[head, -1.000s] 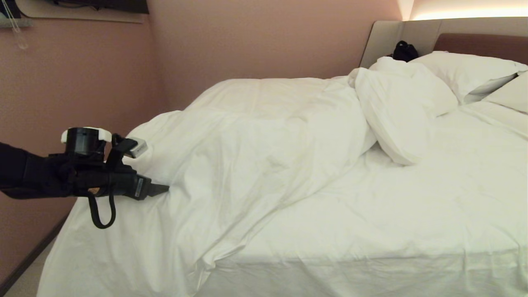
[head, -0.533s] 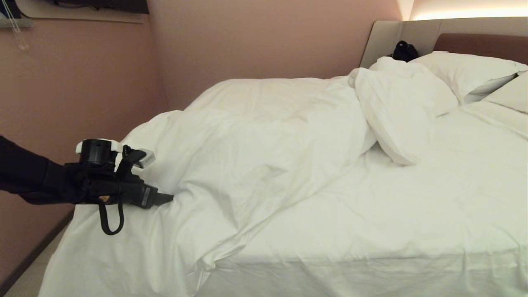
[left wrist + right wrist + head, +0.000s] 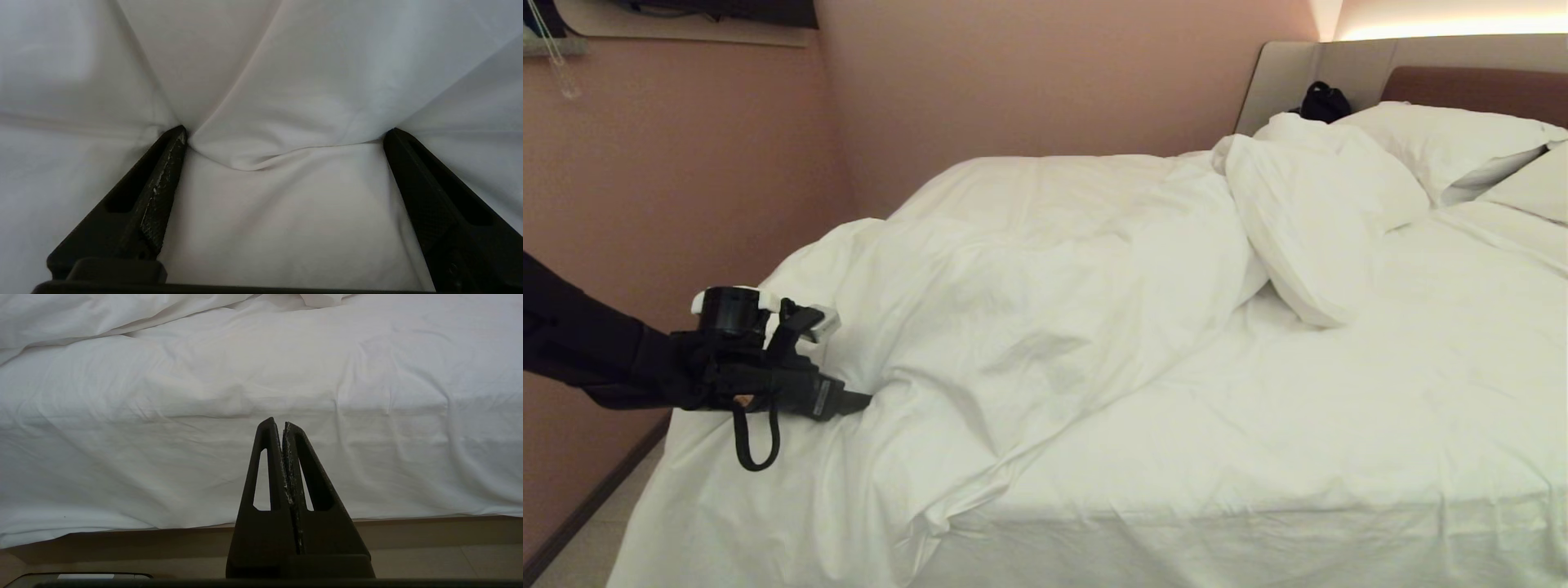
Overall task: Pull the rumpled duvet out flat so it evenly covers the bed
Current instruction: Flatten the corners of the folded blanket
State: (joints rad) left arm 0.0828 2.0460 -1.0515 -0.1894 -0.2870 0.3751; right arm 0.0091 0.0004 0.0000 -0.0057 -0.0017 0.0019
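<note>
Duvet (image 3: 1029,310) lengthwise along bed (image 3: 1339,425), rumpled leftward

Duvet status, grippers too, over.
Left gripper open, fingertips pressed into the duvet near the bed's left edge. Right gripper shut, parked low by the bed's side. Duvet bunched left, nothing gripped. Pillow lies on its top end.

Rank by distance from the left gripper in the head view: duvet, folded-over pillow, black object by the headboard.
From the left gripper, low on the bed's left side:
1. duvet, the open fingers press into its creased fabric.
2. folded-over pillow, right of centre, toward the head of the bed.
3. black object, farthest, against the headboard.
</note>
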